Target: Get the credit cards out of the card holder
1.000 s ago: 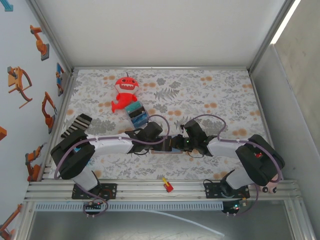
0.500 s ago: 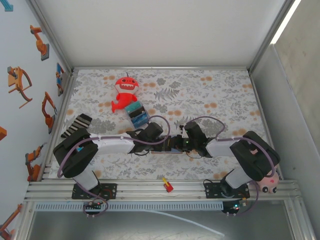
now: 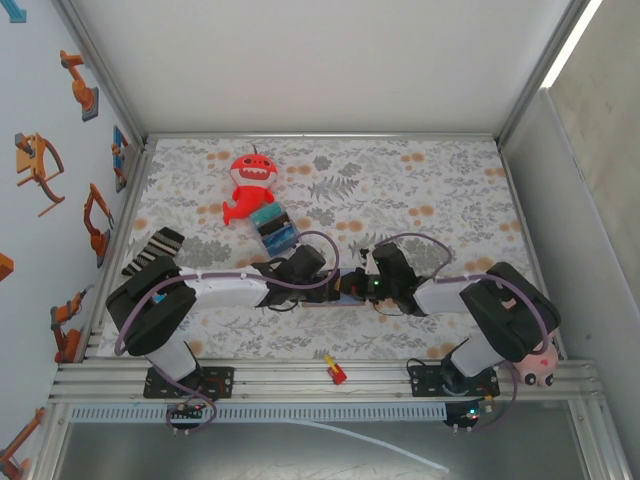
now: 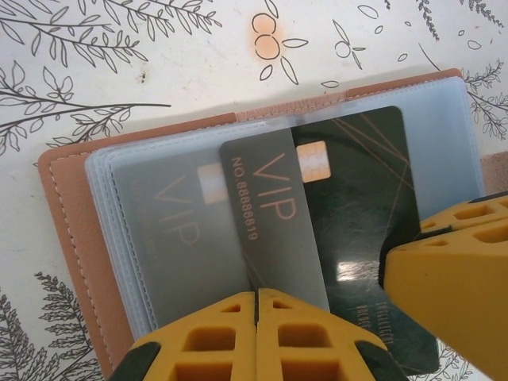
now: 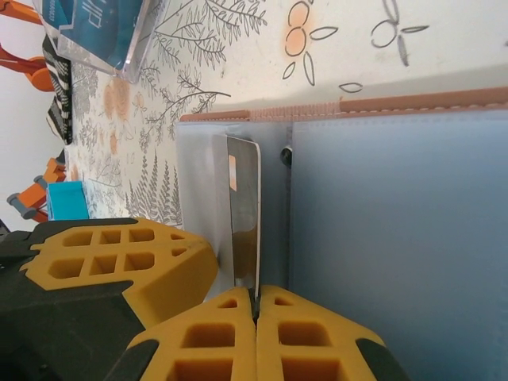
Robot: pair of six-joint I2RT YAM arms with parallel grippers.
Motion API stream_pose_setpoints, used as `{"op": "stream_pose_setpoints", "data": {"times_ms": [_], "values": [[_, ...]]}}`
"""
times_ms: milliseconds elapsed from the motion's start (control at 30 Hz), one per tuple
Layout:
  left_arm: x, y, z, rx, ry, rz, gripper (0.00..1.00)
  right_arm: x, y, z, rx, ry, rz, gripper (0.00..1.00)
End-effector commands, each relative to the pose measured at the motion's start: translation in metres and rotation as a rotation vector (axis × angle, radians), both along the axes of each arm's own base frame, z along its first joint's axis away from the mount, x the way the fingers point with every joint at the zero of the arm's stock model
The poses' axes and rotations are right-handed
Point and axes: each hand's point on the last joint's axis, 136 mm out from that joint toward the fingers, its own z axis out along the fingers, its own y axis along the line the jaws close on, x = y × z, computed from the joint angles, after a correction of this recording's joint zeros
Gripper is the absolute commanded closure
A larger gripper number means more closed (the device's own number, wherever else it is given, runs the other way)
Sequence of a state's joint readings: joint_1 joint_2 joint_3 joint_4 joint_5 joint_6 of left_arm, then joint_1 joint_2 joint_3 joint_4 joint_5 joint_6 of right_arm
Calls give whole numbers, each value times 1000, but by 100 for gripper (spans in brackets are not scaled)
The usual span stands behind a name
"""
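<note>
The card holder (image 4: 67, 230) lies open on the flowered mat, tan outside, with clear sleeves over dark VIP credit cards. In the top view it sits between both grippers (image 3: 347, 291). My left gripper (image 4: 256, 298) is shut on the near edge of a clear sleeve leaf (image 4: 274, 214) that has a card inside. My right gripper (image 5: 255, 295) is shut on the edge of a dark credit card (image 5: 244, 206), which is seen edge-on and sticks out of the card holder (image 5: 397, 238). In the left wrist view that card (image 4: 357, 198) lies flat, with a right finger (image 4: 456, 278) at its side.
A red plush toy (image 3: 251, 185) and a blue-and-teal block bundle (image 3: 272, 228) lie behind the left arm. A striped sock (image 3: 152, 250) is at the mat's left edge. A small red-and-yellow item (image 3: 334, 371) rests on the front rail. Enclosure walls close off both sides.
My right arm's elbow has swung inward and its jaws have closed on the card. The left arm has barely moved.
</note>
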State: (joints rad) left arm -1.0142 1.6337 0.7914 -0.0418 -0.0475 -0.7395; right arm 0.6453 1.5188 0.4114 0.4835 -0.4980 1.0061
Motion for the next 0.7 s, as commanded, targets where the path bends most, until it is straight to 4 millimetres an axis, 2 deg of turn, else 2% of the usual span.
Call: {"op": "stream_pose_setpoints", "data": {"times_ms": [0,133,233,533,667], "values": [[-8,12,-4,35,20,-1,97,-2,-18,-11,-62,15,-31,100],[-5,14,3,34,0,0,94,-2,-28,-6,-140,-11,-23,100],[-2,13,11,23,-20,-5,89,0,-34,5,-187,-53,-10,100],[12,9,60,-29,-132,-24,82,0,-40,47,-245,-176,63,100],[17,12,87,-45,-201,-45,71,-2,-40,63,-272,-220,125,100]]}}
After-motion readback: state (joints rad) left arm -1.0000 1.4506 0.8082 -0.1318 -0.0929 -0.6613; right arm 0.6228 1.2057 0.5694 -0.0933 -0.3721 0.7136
